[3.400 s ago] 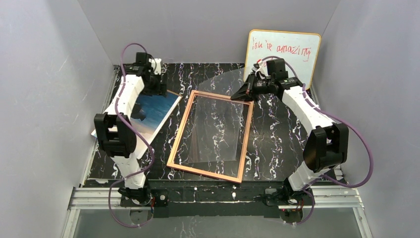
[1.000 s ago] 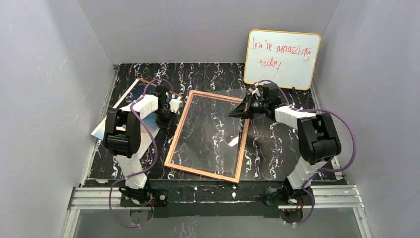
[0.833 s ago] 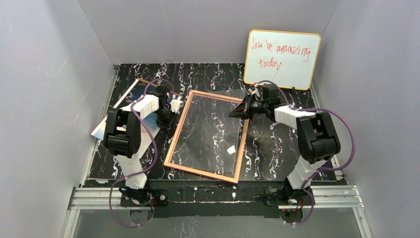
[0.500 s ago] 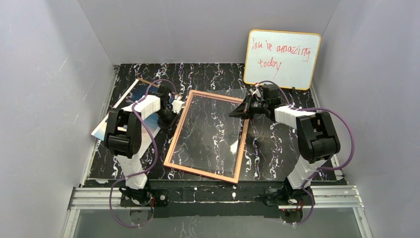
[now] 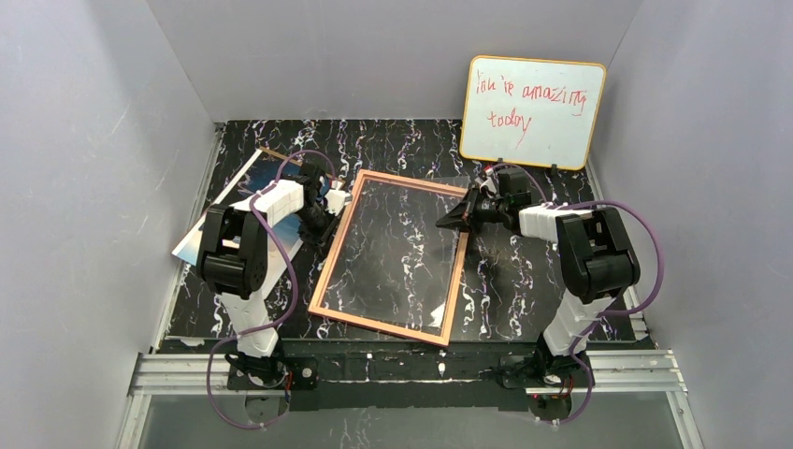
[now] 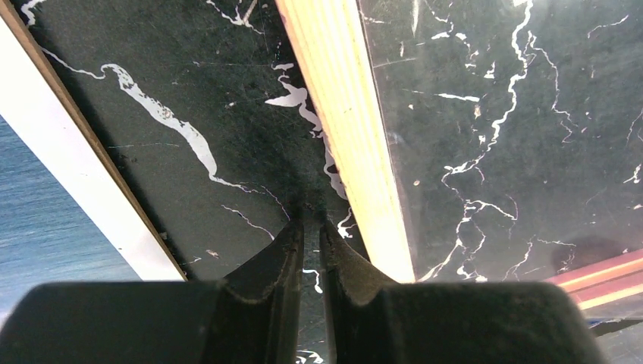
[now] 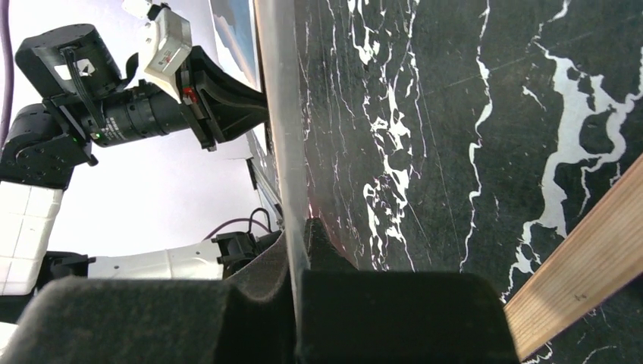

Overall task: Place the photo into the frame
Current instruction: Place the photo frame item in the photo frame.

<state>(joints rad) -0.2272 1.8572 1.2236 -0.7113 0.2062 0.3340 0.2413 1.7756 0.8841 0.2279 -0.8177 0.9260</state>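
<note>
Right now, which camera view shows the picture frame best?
The top external view: the frame lies flat with all four rails in sight, so its whole outline and tilt can be read. The left wrist view shows only stretches of two rails. The right wrist view shows just a short piece of rail in its lower right corner.

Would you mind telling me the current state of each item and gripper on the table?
frame: flat on the table, no photo in it.
clear pane: over the frame, edge pinched by right gripper.
photo: picture side up, left of the frame.
left gripper: shut, empty, beside the frame's left edge.
right gripper: shut on the clear pane.
whiteboard: upright at the back, written on.
</note>
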